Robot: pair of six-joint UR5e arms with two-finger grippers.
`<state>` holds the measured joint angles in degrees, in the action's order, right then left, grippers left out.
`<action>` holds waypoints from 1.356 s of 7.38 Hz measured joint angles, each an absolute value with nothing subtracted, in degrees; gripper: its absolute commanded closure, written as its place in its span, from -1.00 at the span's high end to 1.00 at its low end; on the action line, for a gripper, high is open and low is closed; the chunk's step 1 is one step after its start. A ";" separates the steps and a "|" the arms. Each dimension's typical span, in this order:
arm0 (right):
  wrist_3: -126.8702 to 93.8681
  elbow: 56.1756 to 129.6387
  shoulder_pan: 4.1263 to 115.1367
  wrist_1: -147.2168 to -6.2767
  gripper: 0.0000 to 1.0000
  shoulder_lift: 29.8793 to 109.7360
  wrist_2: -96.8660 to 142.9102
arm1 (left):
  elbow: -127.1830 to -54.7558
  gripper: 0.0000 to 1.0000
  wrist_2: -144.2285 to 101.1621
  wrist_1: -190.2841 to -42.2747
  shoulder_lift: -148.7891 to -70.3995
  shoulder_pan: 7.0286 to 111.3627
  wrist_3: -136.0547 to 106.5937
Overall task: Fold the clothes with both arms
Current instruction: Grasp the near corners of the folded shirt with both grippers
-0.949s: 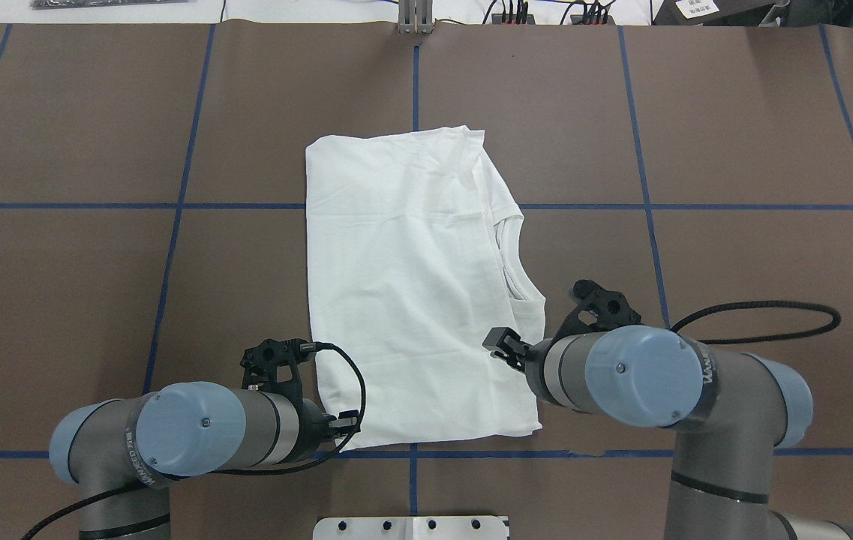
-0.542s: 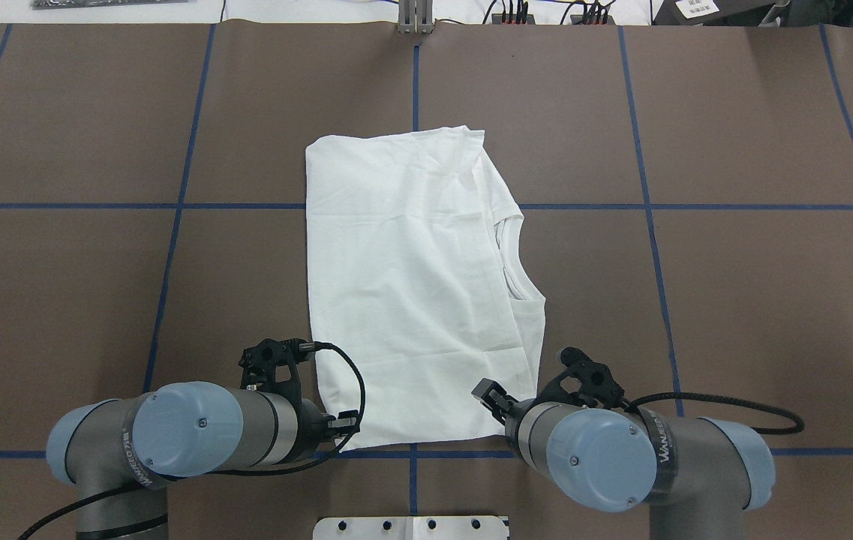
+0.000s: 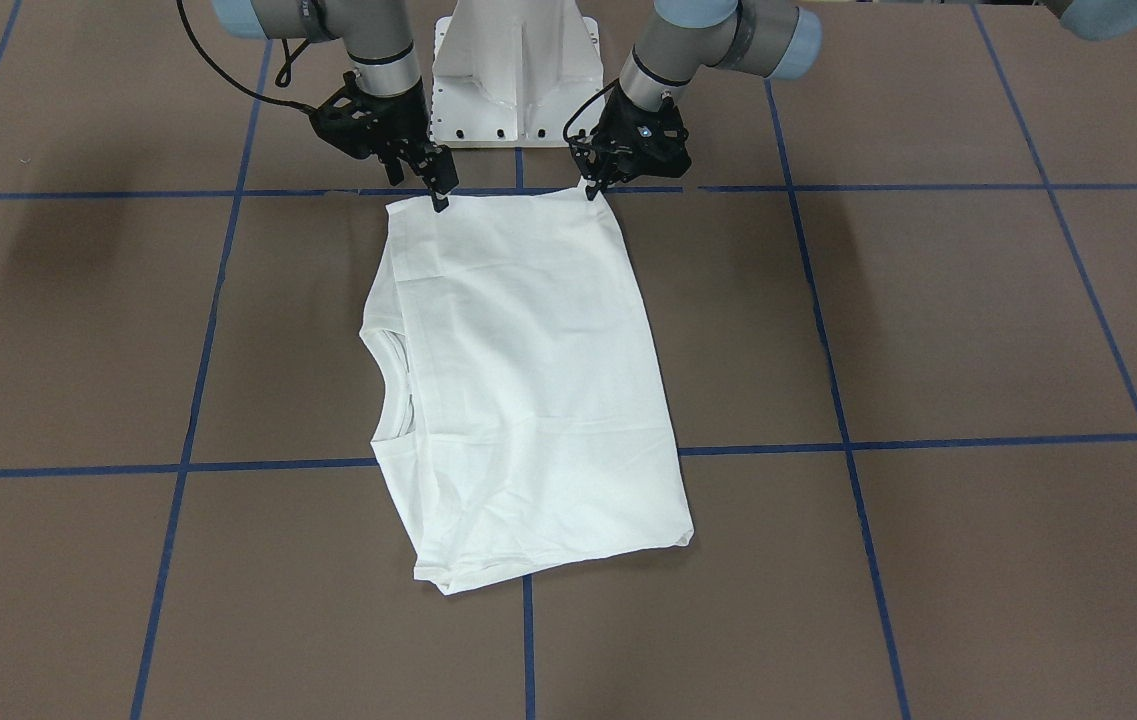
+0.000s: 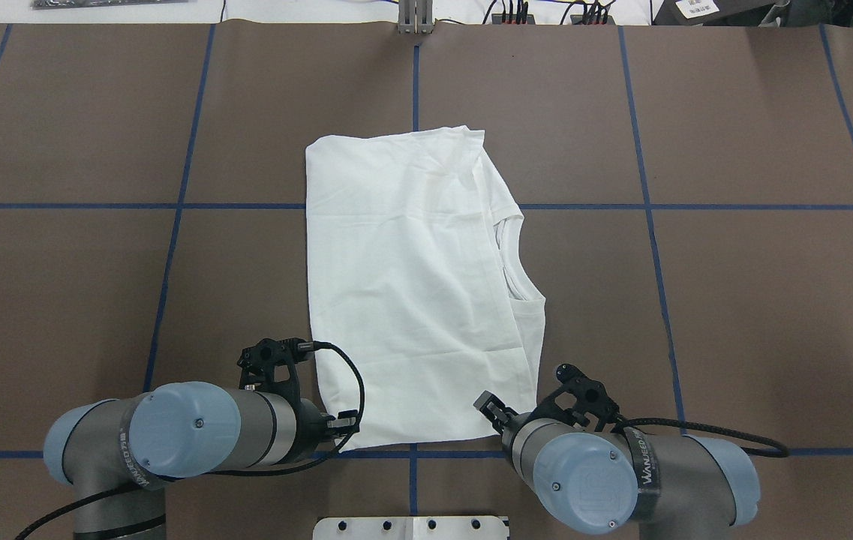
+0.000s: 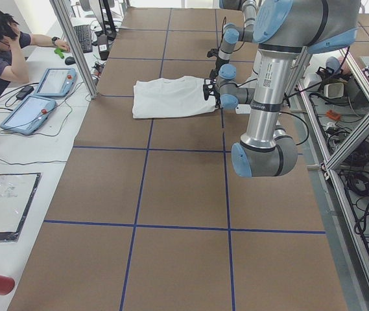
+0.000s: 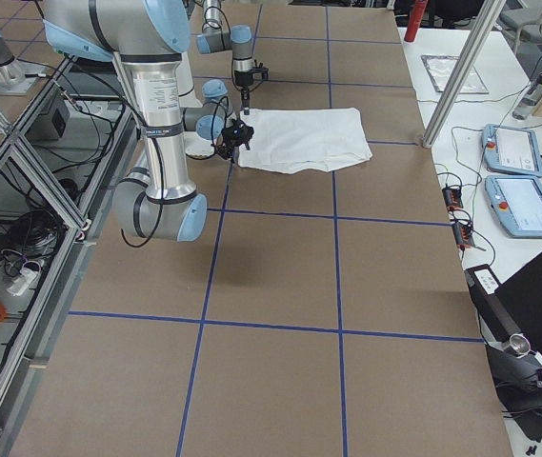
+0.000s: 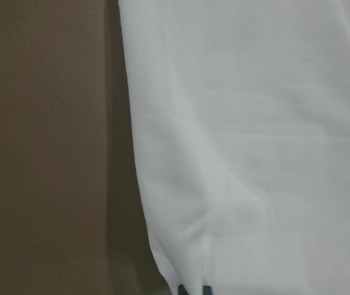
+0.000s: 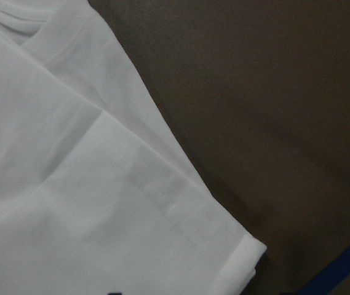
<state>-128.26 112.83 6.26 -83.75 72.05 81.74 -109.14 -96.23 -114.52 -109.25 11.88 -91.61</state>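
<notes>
My black left tool (image 3: 591, 187) and right tool (image 3: 439, 192) sit at two end corners of the long white cloth T-shirt (image 3: 528, 380), which stretches away from both. The left one grips it; the right one is still open.

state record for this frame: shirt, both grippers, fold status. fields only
garment: white T-shirt, sleeves folded in, flat on the table
collar: on the edge toward the robot's right
printed text: none visible
left gripper: at the near left corner, fabric puckers toward its tips, looks pinched
right gripper: on the near edge, just inboard of the right corner; still open
near edge: not lifted
</notes>
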 measured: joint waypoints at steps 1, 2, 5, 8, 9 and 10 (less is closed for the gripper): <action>-128.30 112.63 6.25 -83.67 0.72 72.02 80.83 | -109.23 -1.00 -96.24 -114.52 -109.25 11.87 -91.59; -128.31 112.54 6.21 -83.51 0.67 72.00 80.06 | -109.34 -1.00 -96.24 -114.52 -109.25 11.87 -91.59; -128.32 111.80 6.19 -83.29 0.64 71.68 79.35 | -109.42 -1.00 -96.24 -114.52 -109.27 11.86 -91.58; -128.32 110.97 6.28 -83.59 -1.00 70.61 79.36 | -109.42 -1.00 -96.24 -114.58 -109.20 11.87 -91.58; -128.32 110.95 6.38 -83.66 -1.00 70.01 79.36 | -109.42 -1.00 -96.24 -114.58 -109.18 11.87 -91.58; -128.31 110.94 6.53 -83.72 -1.00 69.75 79.38 | -109.42 -1.00 -96.24 -114.55 -109.16 11.86 -91.58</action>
<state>-128.31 110.94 6.53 -83.72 69.75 79.38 -109.42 -96.24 -114.55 -109.16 11.86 -91.58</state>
